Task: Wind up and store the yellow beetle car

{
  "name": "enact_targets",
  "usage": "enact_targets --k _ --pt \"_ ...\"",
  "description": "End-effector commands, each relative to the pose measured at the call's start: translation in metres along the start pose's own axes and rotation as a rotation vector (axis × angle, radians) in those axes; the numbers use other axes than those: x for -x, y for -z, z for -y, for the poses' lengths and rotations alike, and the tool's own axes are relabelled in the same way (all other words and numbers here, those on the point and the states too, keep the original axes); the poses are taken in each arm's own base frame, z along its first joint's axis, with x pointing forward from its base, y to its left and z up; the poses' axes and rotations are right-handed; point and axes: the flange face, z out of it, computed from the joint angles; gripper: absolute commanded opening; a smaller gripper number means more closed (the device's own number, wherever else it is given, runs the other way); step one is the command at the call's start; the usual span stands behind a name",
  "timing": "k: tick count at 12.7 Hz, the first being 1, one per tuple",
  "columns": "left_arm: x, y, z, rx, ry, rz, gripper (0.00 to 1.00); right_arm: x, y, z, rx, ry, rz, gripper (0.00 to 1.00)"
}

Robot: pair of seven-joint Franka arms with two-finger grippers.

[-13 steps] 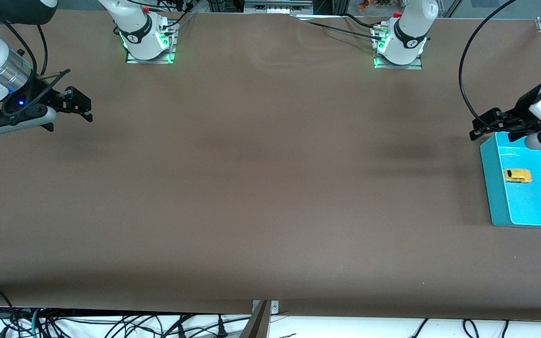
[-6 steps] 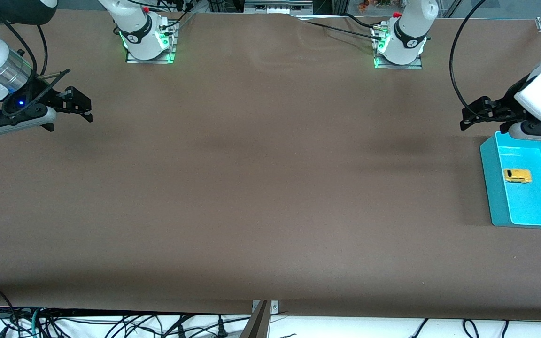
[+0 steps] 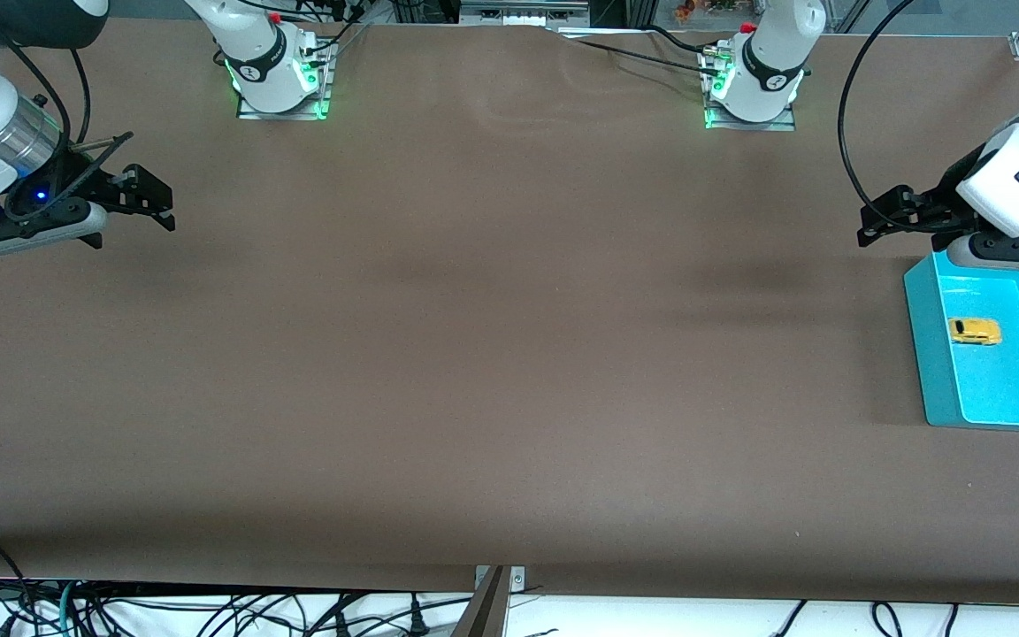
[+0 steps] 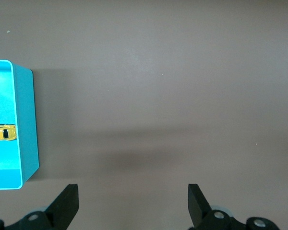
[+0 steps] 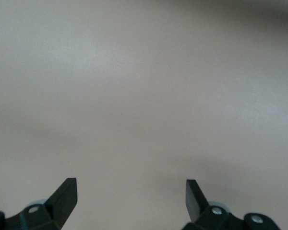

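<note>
The yellow beetle car (image 3: 974,331) lies in the teal bin (image 3: 927,336) at the left arm's end of the table. Part of the car also shows in the left wrist view (image 4: 3,133), inside the bin (image 4: 28,124). My left gripper (image 3: 881,219) is open and empty, up in the air over bare table beside the bin's corner. In its own view (image 4: 133,203) its jaws stand wide apart over the brown table. My right gripper (image 3: 149,200) is open and empty, and waits over the right arm's end of the table. Its own view (image 5: 131,197) shows only bare table.
The brown table top (image 3: 492,336) spreads between the two arms. Both arm bases (image 3: 275,66) stand along the edge farthest from the front camera. Cables (image 3: 209,610) hang below the table's near edge.
My left gripper has risen slightly and moved a little toward the table's middle. The car stays in the bin. The right arm has not moved.
</note>
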Motion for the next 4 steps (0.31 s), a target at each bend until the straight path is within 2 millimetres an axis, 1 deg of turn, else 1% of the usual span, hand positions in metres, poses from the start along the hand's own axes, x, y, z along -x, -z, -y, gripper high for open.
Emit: enact_targets --k 1,4 --pt "-0.0059 0.0044 -0.0031 -0.023 0.001 0.005 1.00 0.0018 0.0006 -0.0002 0.003 0.014 0.005 1.00" --pt "-0.0064 0.0038 0.0003 -0.021 0.008 0.006 1.00 0.0038 -0.0006 -0.0002 0.005 0.013 0.008 1.00"
